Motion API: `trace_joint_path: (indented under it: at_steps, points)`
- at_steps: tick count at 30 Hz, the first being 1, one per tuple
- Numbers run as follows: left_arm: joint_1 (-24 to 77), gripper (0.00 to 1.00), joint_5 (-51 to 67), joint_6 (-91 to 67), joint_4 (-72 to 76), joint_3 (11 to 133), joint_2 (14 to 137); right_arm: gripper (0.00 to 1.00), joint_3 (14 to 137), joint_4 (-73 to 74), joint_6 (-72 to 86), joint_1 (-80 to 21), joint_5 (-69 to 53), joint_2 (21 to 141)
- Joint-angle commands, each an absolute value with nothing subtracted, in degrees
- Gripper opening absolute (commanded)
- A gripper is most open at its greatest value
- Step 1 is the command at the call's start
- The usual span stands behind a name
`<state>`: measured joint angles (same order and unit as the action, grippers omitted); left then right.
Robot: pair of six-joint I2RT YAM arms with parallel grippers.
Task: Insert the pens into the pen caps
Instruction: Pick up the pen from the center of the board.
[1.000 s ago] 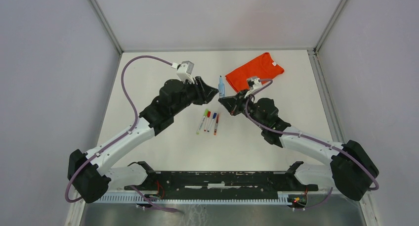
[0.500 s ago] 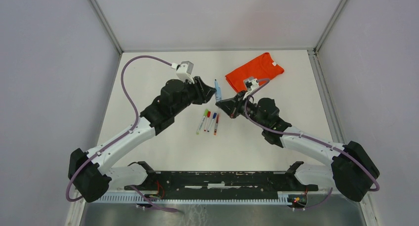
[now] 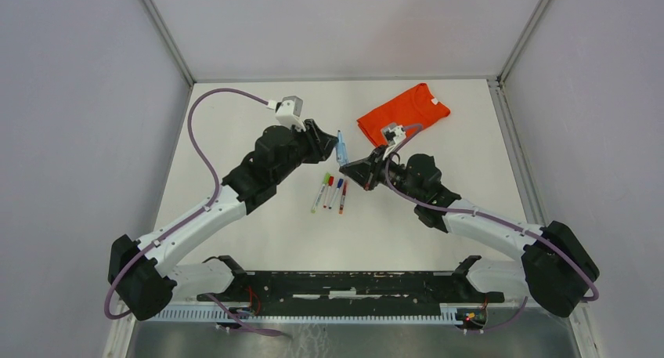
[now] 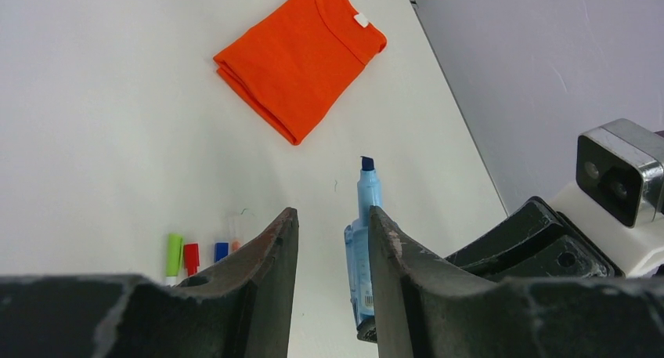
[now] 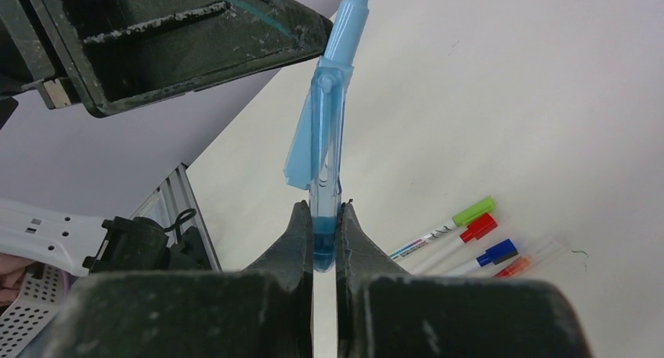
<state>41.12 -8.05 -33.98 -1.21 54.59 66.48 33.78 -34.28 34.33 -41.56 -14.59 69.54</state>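
White table (image 3: 235, 139) boxed by grey walls (image 3: 78, 139), an orange shirt (image 3: 403, 113) folded toward its far right corner, four pens (image 3: 331, 192) side by side near its middle. Since a second ago the blue pen (image 5: 329, 131) has tipped and drifted slightly left, still beside the left gripper (image 4: 333, 221), fingers apart. The right wrist view shows the right gripper (image 5: 323, 221) clamped on its lower end.
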Motion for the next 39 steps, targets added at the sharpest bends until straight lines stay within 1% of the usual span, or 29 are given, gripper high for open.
trace_joint_path:
  at_steps: [1,22,33,39]
  points:
    - [41.42,0.44,-10.13,-33.22,-1.53,56.84,67.15,0.00,35.46,-39.74,33.02,-41.92,-19.70,69.61]
    - [41.40,0.44,-6.99,-32.55,-1.10,57.53,71.02,0.00,34.80,-40.51,31.48,-41.92,-19.93,68.03]
    - [41.01,0.44,-6.72,-30.45,-0.81,57.86,74.04,0.00,33.68,-47.39,32.14,-41.84,-27.18,67.42]
    - [40.61,0.46,-6.26,-29.93,-0.18,58.18,75.51,0.00,32.96,-49.40,32.47,-41.90,-27.97,66.79]
